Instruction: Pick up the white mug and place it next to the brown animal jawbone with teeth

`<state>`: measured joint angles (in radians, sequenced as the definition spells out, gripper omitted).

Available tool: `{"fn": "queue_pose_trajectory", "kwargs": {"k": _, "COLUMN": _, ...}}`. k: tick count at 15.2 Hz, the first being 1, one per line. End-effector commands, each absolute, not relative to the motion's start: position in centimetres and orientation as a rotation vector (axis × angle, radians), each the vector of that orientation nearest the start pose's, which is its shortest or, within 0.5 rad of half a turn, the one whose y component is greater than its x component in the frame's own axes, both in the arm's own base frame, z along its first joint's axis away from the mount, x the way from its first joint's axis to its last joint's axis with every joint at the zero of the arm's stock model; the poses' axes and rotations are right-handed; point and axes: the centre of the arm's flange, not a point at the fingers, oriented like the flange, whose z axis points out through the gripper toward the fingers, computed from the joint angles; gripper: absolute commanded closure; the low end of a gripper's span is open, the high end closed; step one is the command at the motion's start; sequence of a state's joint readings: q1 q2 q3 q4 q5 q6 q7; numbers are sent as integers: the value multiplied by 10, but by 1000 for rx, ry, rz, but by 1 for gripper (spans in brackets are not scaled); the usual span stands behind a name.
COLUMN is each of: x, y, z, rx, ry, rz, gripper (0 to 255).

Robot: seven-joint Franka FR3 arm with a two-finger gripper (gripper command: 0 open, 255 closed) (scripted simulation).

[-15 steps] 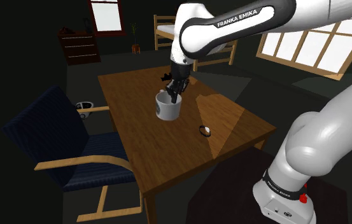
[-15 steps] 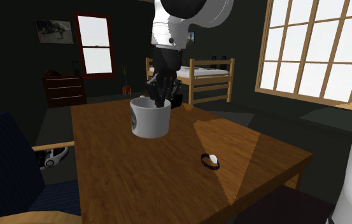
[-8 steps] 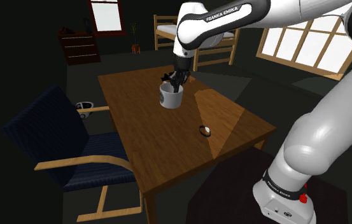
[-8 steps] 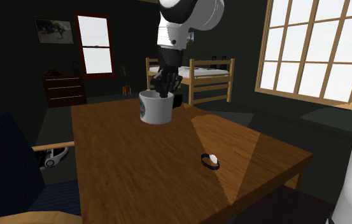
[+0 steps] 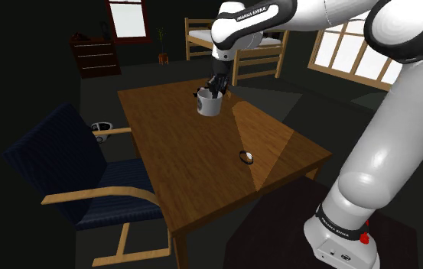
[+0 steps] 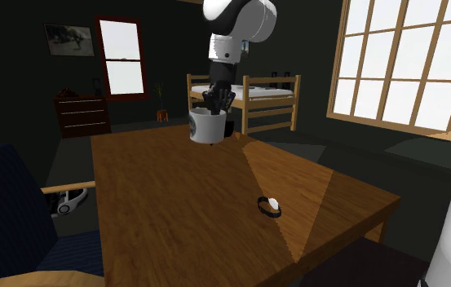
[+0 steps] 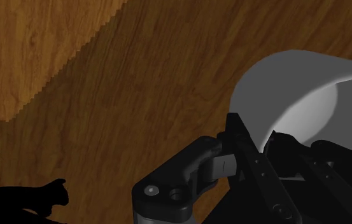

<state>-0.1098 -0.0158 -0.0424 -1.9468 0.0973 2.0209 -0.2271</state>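
Note:
The white mug with a dark emblem hangs over the far part of the wooden table. My gripper comes down from above and is shut on its rim, one finger inside the cup. The second exterior view has the mug and gripper near the table's far edge. A dark, jagged object, likely the jawbone, lies just behind the mug. In the wrist view the mug is clasped by the gripper, and a black jagged shape lies on the wood nearby.
A small dark ring with a white piece lies on the sunlit part of the table. A blue armchair with wooden arms stands at the table's left side in the shoulder view. A dresser and bunk bed stand farther back.
The gripper has carried the mug from the middle of the table toward its far end, close to the dark jagged object. The ring on the table has not moved.

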Motion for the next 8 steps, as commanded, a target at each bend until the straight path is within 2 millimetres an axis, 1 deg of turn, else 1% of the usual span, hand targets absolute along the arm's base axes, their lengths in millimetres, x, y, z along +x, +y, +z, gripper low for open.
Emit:
{"fn": "queue_pose_trajectory", "kwargs": {"k": 1, "x": 573, "y": -104, "z": 491, "rx": -3066, "ry": -57, "rz": -162, "gripper": 255}}
{"fn": "queue_pose_trajectory", "kwargs": {"k": 8, "x": 624, "y": -181, "z": 492, "rx": -3066, "ry": -57, "rz": -162, "gripper": 255}}
